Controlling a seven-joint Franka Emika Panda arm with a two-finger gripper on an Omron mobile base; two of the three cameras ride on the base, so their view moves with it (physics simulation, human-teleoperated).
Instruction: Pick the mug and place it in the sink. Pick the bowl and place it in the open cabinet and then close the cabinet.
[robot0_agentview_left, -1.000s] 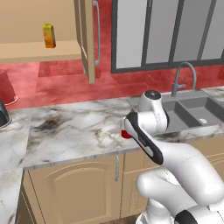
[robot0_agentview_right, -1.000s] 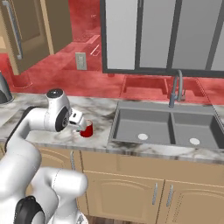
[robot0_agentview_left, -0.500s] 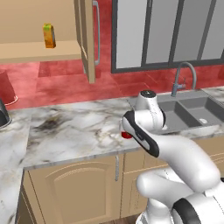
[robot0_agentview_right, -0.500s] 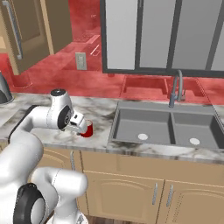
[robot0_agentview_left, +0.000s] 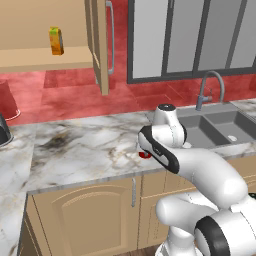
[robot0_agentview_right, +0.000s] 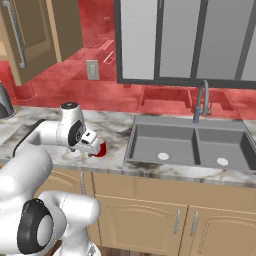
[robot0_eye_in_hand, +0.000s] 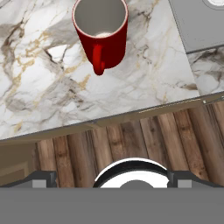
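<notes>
Mug (robot0_eye_in_hand: 101, 34) sits upright on the marble counter (robot0_agentview_left: 80, 150), near the front edge, handle toward the camera in the hand view. From the right base view it's at about 9 o'clock of the sink (robot0_agentview_right: 190, 145), just beside the gripper (robot0_agentview_right: 94, 146). Finger spread can't be judged; tips barely show, apparently nothing between them. Cabinet (robot0_agentview_left: 102, 45) door open at 11 o'clock.

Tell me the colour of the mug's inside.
White; the mug is glossy red outside, seen best in the hand view.
</notes>
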